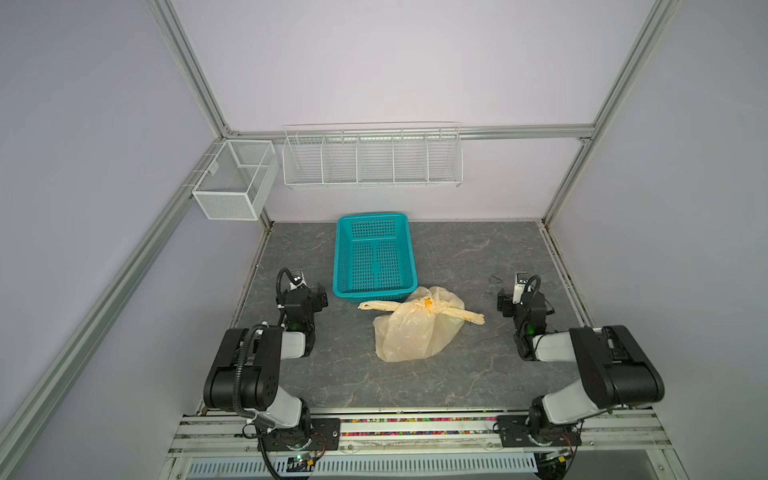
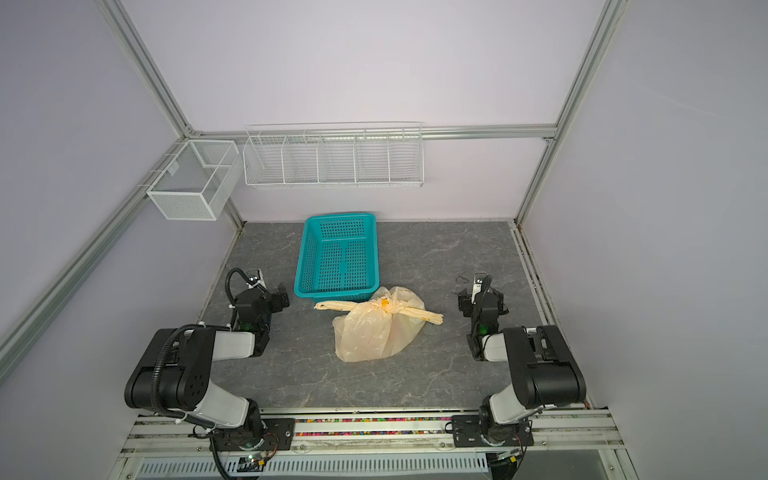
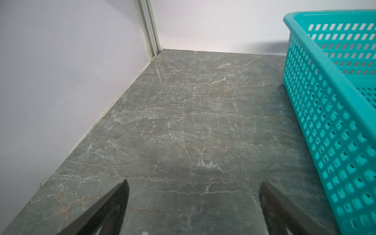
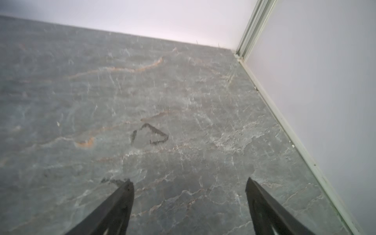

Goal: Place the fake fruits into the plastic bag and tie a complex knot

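Step in hand is looking like wrap-up: plastic bag (image 1: 415, 332) is lying on the bench (image 1: 478, 382) against the teal basket (image 1: 374, 293), knot (image 1: 430, 306) bunched on top, fruits not discernible inside. Both spread and empty, left claw (image 3: 194, 184) and right claw (image 4: 189, 181) are hanging well apart from it. Next move: probably just a tightness check.

- Both top views looked steeply down, sharing the teal basket (image 1: 341, 266).
- Left wrist view sat low, just beside it.
- Right wrist view sat low, well apart.

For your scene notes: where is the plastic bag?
In both top views the plastic bag lies just in front of the teal basket's near-right corner.
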Motion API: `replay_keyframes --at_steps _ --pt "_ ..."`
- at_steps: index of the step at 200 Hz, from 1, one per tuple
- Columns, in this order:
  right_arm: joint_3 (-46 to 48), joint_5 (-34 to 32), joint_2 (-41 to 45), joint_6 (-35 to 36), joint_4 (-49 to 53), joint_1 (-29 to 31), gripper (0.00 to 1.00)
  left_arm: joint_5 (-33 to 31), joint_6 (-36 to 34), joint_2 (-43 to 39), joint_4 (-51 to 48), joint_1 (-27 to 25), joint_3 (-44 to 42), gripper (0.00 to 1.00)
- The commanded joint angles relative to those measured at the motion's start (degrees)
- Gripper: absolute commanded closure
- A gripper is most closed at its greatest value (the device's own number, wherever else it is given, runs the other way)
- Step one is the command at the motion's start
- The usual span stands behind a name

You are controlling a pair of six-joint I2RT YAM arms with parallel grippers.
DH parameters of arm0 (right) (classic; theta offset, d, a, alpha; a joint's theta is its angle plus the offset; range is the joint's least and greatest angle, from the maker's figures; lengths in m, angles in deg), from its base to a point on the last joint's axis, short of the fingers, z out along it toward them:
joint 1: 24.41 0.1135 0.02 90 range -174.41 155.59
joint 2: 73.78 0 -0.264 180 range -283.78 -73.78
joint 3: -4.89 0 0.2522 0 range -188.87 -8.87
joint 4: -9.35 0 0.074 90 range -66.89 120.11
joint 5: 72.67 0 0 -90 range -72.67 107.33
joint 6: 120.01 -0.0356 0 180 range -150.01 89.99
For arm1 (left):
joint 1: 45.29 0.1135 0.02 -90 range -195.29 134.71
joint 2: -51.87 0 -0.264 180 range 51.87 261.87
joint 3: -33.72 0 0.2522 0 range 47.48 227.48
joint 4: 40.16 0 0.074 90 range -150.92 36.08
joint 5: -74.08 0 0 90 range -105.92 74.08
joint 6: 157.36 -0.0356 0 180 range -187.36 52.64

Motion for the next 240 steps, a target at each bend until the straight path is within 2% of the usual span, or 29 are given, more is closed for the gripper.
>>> replay_keyframes --at_steps 1,7,20,34,49,240 --pt "-2.4 4.4 0.2 -1.8 -2.7 -1.4 0.11 2.4 0.5 0.2 3.8 0.2 1.1 0.01" --pt "-2.0 4.9 -0.5 -1.9 -4.4 -1.8 0.11 2.2 0.5 0.2 3.7 0.2 1.1 0.01" --pt "-2.7 5.1 1.2 -2.2 0.1 -1.9 0.11 2.2 0.5 0.2 3.9 0.2 1.1 0.01" --pt "-2.3 5.1 0.1 -1.9 -2.7 -2.0 0.11 2.2 0.5 0.2 3.9 0.2 1.0 0.01" --pt "-2.7 5.3 1.0 -2.3 -0.5 -2.0 0.11 2.2 0.5 0.3 4.0 0.2 1.0 0.01" --pt "-2.7 5.3 0.5 -2.0 -1.2 -2.1 0.11 2.2 0.3 0.4 4.6 0.2 0.8 0.01"
